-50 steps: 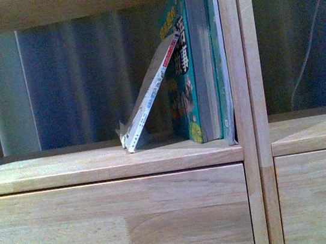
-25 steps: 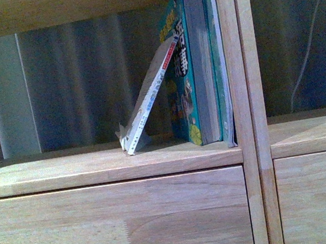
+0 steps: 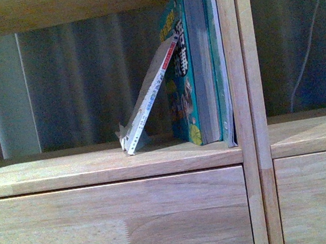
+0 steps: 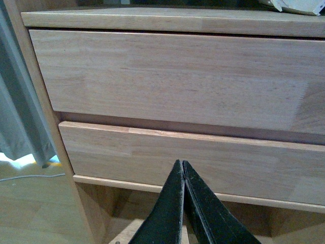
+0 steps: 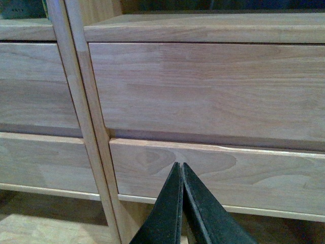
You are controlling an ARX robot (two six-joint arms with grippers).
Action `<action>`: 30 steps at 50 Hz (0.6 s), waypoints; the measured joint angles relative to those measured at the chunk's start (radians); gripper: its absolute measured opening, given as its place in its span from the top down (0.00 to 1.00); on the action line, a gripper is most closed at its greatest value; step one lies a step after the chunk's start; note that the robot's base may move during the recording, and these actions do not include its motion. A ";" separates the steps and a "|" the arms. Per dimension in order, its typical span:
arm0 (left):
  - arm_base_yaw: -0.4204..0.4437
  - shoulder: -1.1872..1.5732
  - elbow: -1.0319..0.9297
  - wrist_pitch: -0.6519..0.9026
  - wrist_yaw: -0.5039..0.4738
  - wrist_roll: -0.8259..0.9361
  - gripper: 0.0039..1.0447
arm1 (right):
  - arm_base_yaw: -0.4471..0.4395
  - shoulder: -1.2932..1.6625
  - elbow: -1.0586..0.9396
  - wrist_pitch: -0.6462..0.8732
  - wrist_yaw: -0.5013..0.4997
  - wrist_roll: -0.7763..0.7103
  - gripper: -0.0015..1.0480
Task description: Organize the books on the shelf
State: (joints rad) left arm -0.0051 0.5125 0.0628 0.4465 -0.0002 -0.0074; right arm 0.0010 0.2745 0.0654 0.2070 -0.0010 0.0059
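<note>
In the front view a thick teal book with large Chinese characters stands upright in the shelf cubby, beside a slim teal book against the vertical divider. A thin white-and-blue paperback leans slanted against the thick book, its foot out on the shelf board. Neither gripper shows in the front view. My left gripper is shut and empty, low in front of the drawer fronts. My right gripper is shut and empty, low before the drawer fronts right of the divider.
The cubby is open-backed with a grey curtain behind. Another cubby lies right of the divider. In the left wrist view the shelf's outer side post and the floor show beside it.
A dark shape at the left edge of the front view a second ago has gone out of view. The view has shifted slightly. The books have not moved.
</note>
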 joint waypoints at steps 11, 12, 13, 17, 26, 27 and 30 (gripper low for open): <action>0.000 -0.084 -0.023 -0.055 0.000 0.000 0.98 | 0.000 -0.052 -0.024 -0.030 0.000 0.000 0.97; 0.000 -0.091 -0.036 -0.038 0.000 0.000 0.98 | 0.000 -0.058 -0.026 -0.035 0.000 0.000 0.97; 0.000 -0.098 -0.048 -0.038 0.000 0.000 0.98 | 0.000 -0.065 -0.028 -0.039 -0.001 0.000 0.97; 0.000 -0.123 -0.050 -0.060 0.000 0.001 0.98 | 0.000 -0.088 -0.048 -0.030 -0.001 0.000 0.97; 0.001 -0.222 -0.050 -0.154 0.000 0.002 0.98 | 0.000 -0.269 -0.050 -0.203 -0.002 0.000 0.97; 0.001 -0.229 -0.050 -0.162 0.001 0.002 0.98 | 0.000 -0.269 -0.050 -0.203 -0.001 -0.001 0.97; 0.001 -0.245 -0.050 -0.179 0.000 0.002 0.98 | 0.000 -0.269 -0.050 -0.204 -0.001 0.000 0.97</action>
State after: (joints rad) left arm -0.0040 0.2672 0.0132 0.2680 0.0002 -0.0051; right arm 0.0006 0.0059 0.0158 0.0025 -0.0021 0.0055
